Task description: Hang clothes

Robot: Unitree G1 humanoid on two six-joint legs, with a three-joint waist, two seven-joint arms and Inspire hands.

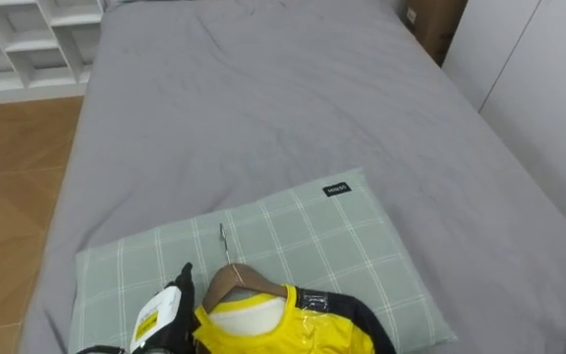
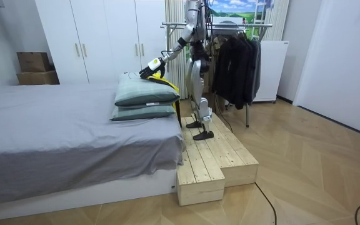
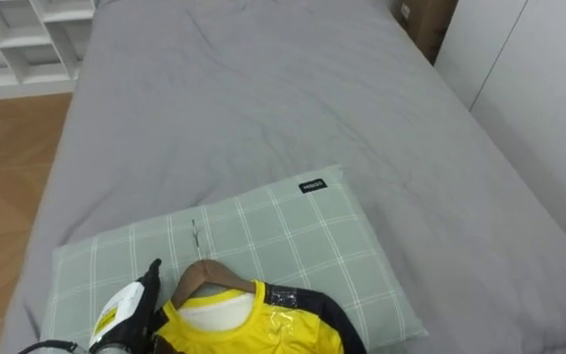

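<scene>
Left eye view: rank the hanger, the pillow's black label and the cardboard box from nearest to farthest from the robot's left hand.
1. The hanger, right beside the left hand, on the pillow.
2. The black label, at the pillow's far right corner.
3. The cardboard box, past the bed, top right.

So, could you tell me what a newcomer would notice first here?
The bright yellow shirt on a wooden hanger stands out, lying on a green checked pillow at the near end of a grey bed. The robot's left hand is right beside the hanger, at its left. In the room view the robot stands on a wooden platform by the bed, a rack of dark clothes behind it.
</scene>
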